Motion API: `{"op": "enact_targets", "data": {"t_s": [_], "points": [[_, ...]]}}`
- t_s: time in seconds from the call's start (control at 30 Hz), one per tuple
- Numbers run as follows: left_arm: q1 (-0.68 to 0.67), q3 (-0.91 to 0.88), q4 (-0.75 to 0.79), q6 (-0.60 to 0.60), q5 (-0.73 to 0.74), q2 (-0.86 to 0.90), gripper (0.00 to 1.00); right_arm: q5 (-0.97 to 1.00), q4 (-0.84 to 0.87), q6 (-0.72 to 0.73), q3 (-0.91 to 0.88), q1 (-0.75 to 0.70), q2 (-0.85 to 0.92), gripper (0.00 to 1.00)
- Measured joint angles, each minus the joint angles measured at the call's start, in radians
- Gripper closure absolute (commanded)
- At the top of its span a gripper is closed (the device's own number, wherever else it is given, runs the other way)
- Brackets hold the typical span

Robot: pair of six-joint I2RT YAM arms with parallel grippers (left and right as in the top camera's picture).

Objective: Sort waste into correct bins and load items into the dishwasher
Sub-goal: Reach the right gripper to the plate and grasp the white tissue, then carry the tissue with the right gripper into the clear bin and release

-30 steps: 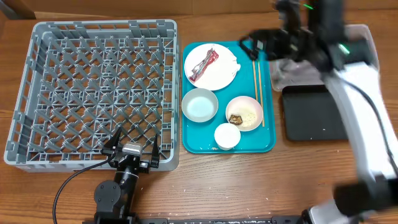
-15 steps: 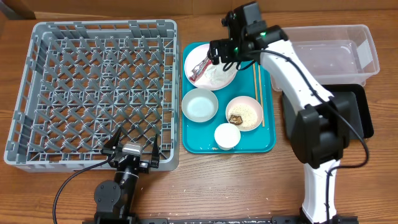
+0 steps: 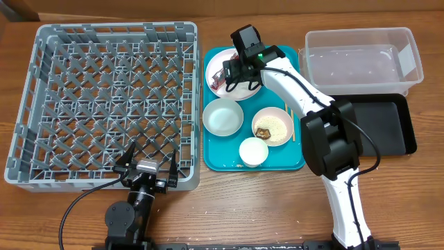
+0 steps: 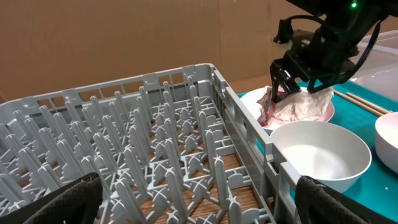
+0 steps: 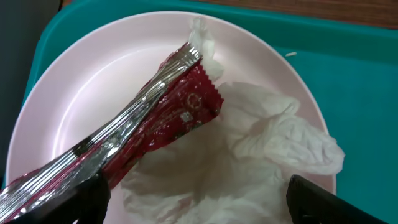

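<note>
Over the far plate (image 5: 93, 81) the right fingers (image 5: 317, 202) stand apart, straddling wrapper (image 5: 168, 118) and paper (image 5: 273, 143). The left fingers (image 4: 56, 202), also apart, sit at the rack (image 4: 155, 143)'s near edge.

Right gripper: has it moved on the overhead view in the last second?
Yes. The right gripper moved left, from near the teal tray's right edge to above the large plate on it.

Crinkled metallic red-and-silver wrapper (image 5: 155, 124); soft creased white paper (image 5: 273, 146); smooth glossy plate (image 5: 93, 81); matt grey plastic rack (image 3: 104, 97); clear plastic tub (image 3: 361, 62).
</note>
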Motion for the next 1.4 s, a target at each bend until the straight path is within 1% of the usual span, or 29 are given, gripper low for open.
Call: {"op": "enact_targets", "data": {"t_s": [0.03, 0.07, 0.17, 0.23, 0.27, 0.33, 0.37, 0.4, 0.43, 0.47, 0.6, 0.7, 0.87, 1.0, 1.03, 1.1, 1.2, 1.33, 1.4], "points": [[0.000, 0.000, 0.000, 0.000, 0.000, 0.000, 0.00, 0.008, 0.004, 0.002, 0.000, 0.000, 0.005, 0.07], [0.000, 0.000, 0.000, 0.000, 0.000, 0.000, 0.00, 0.011, 0.005, 0.003, 0.000, 0.000, 0.013, 0.04], [0.000, 0.000, 0.000, 0.000, 0.000, 0.000, 0.00, 0.018, 0.011, 0.007, 0.000, 0.000, 0.042, 0.03], [0.000, 0.000, 0.000, 0.000, 0.000, 0.000, 0.00, 0.029, 0.014, 0.006, 0.002, 0.001, 0.056, 0.05], [0.000, 0.000, 0.000, 0.000, 0.000, 0.000, 0.00, 0.032, 0.014, 0.007, 0.005, 0.001, 0.056, 0.11], [0.000, 0.000, 0.000, 0.000, 0.000, 0.000, 0.00, 0.036, 0.014, 0.008, 0.006, 0.001, 0.058, 0.36], [0.000, 0.000, 0.000, 0.000, 0.000, 0.000, 0.00, 0.038, 0.014, 0.013, 0.006, 0.001, 0.058, 0.58], [0.000, 0.000, 0.000, 0.000, 0.000, 0.000, 0.00, 0.038, 0.013, 0.008, 0.006, 0.000, 0.058, 0.78], [0.000, 0.000, 0.000, 0.000, 0.000, 0.000, 0.00, 0.036, 0.013, 0.012, 0.006, -0.002, 0.058, 0.89], [0.000, 0.000, 0.000, 0.000, 0.000, 0.000, 0.00, 0.037, 0.013, 0.016, 0.006, -0.003, 0.059, 0.96], [0.000, 0.000, 0.000, 0.000, 0.000, 0.000, 0.00, 0.036, 0.002, 0.029, 0.010, -0.005, 0.059, 0.96], [0.000, 0.000, 0.000, 0.000, 0.000, 0.000, 0.00, 0.032, -0.051, 0.033, 0.032, -0.004, 0.059, 0.96], [0.000, 0.000, 0.000, 0.000, 0.000, 0.000, 0.00, 0.029, -0.242, 0.039, 0.151, -0.005, 0.040, 0.96], [0.000, 0.000, 0.000, 0.000, 0.000, 0.000, 0.00, 0.036, -0.384, 0.053, 0.261, -0.018, -0.070, 0.96], [0.000, 0.000, 0.000, 0.000, 0.000, 0.000, 0.00, 0.037, -0.398, 0.055, 0.277, -0.025, -0.100, 0.96], [0.000, 0.000, 0.000, 0.000, 0.000, 0.000, 0.00, 0.037, -0.441, 0.058, 0.307, -0.063, -0.200, 0.96], [0.000, 0.000, 0.000, 0.000, 0.000, 0.000, 0.00, 0.042, -0.485, 0.072, 0.325, -0.138, -0.278, 0.96], [0.000, 0.000, 0.000, 0.000, 0.000, 0.000, 0.00, 0.048, -0.520, 0.135, 0.318, -0.267, -0.285, 0.96], [0.000, 0.000, 0.000, 0.000, 0.000, 0.000, 0.00, 0.053, -0.522, 0.163, 0.282, -0.319, -0.280, 0.96]]}}
